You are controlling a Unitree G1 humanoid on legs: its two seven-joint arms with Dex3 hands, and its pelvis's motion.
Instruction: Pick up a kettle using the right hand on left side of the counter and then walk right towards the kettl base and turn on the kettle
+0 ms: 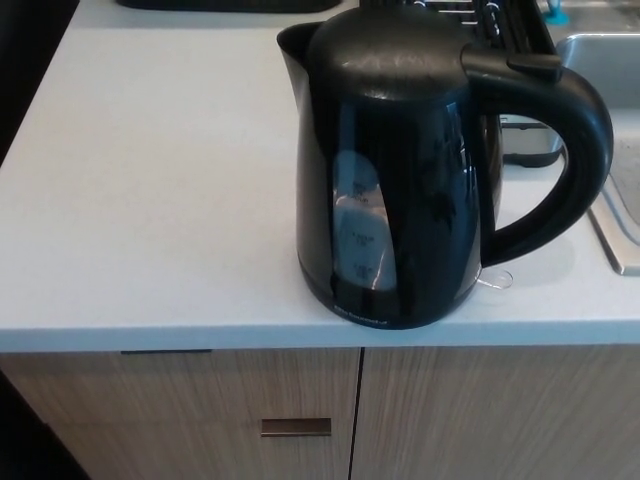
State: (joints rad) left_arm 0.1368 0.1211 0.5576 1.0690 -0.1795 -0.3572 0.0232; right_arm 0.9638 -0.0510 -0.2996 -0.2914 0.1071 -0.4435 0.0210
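A: Head view. What is logged on the counter?

B: A black kettle is seen upright near the front edge, right of centre. Its spout is turned to the left and far side; its curved handle loops out to the right. The lid is closed. A pale water-level window is noted on the near face of the body.

A: Is it held?

B: No. The kettle is resting on the counter, untouched. Neither robot hand is seen in the view, so no finger state can be told for the left or the right one.

A: Anything beside it?

B: A small clear ring-shaped bit is noted on the counter, just beside the kettle's foot on the right. Behind the kettle, at the far side, a dark appliance with a metal lower part is partly hidden. At the far right a steel sink is set into the counter, its rim running toward the near side. A dark flat edge is cut off by the far border.

A: Below the counter?

B: Two light wood cabinet fronts are recorded, with a recessed metal pull on the left one, close to the seam between them.
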